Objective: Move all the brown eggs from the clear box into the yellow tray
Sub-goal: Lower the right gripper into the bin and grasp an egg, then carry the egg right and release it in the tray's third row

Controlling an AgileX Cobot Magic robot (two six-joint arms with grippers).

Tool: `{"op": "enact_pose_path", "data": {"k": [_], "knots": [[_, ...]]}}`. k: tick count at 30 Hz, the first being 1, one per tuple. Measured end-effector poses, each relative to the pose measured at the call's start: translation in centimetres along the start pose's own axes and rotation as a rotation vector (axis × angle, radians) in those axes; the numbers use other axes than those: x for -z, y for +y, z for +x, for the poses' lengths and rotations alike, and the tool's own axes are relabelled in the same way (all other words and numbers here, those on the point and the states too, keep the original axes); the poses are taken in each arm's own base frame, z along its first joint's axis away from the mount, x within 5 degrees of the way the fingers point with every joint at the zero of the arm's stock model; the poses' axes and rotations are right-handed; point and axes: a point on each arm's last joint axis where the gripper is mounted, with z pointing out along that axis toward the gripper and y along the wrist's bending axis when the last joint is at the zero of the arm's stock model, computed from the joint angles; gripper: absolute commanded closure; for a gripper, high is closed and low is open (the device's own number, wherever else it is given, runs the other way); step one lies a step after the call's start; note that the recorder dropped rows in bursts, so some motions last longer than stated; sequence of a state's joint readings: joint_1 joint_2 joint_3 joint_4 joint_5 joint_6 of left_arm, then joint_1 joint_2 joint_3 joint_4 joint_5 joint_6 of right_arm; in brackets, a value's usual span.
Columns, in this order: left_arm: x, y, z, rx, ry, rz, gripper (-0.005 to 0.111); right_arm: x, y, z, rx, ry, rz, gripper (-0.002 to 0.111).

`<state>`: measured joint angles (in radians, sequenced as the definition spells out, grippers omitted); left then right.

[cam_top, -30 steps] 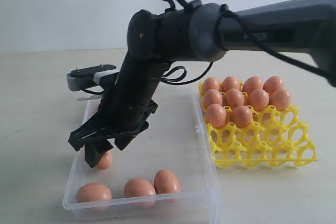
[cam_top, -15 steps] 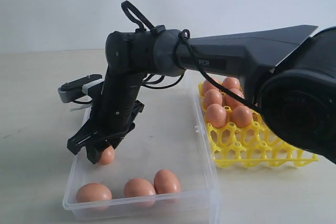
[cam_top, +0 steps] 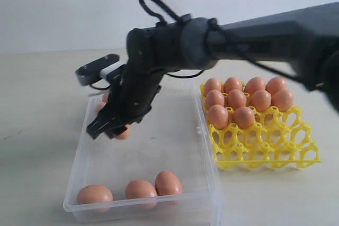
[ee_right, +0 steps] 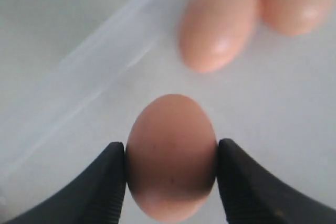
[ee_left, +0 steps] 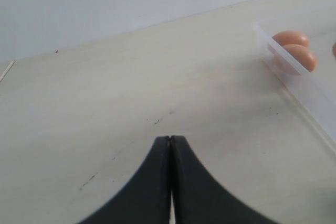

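The right end effector (ee_right: 171,179) pinches one egg (ee_right: 170,145) above the box (cam_top: 169,146). Next it should go gently to a free tray (cam_top: 265,151) cup. The left end effector (ee_left: 170,145) is pressed together.

The right gripper (cam_top: 112,129) now hangs further toward the far end of the clear box (cam_top: 172,149) than a second ago. The brown egg (ee_right: 170,153) it stood over then is off the box floor, clamped between its fingers.
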<state>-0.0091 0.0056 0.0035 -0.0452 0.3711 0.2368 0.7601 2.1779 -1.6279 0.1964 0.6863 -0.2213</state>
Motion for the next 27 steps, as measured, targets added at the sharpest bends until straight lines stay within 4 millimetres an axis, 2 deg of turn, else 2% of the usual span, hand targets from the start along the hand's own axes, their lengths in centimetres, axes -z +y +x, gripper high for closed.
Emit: {"op": "enact_pose_path", "data": {"k": [4,7,10,12,13,15,17,21,25,27], "knots": [[0.0,0.0,0.0,0.0,0.0,0.0,0.107,4.0,-3.2,3.5,-0.103,-0.216,0.14,0.108],[0.0,0.0,0.0,0.0,0.0,0.0,0.107,7.6,-5.3,7.1,-0.167,-0.388,0.215,0.108],[0.0,0.0,0.0,0.0,0.0,0.0,0.107,10.1,-6.9,11.3,-0.216,-0.511,0.29,0.108],[0.0,0.0,0.0,0.0,0.0,0.0,0.107,11.1,-7.7,13.8,-0.248,-0.56,0.337,0.108],[0.0,0.0,0.0,0.0,0.0,0.0,0.107,11.8,-8.6,16.0,-0.278,-0.596,0.385,0.108],[0.0,0.0,0.0,0.0,0.0,0.0,0.107,12.4,-9.8,18.8,-0.334,-0.633,0.462,0.108],[0.0,0.0,0.0,0.0,0.0,0.0,0.107,12.4,-10.7,20.7,-0.383,-0.659,0.515,0.108],[0.0,0.0,0.0,0.0,0.0,0.0,0.107,11.7,-11.8,21.5,-0.413,-0.671,0.557,0.108],[0.0,0.0,0.0,0.0,0.0,0.0,0.107,9.7,-12.3,22.1,-0.417,-0.633,0.555,0.108],[0.0,0.0,0.0,0.0,0.0,0.0,0.107,8.7,-12.5,22.4,-0.422,-0.606,0.551,0.102]]}}
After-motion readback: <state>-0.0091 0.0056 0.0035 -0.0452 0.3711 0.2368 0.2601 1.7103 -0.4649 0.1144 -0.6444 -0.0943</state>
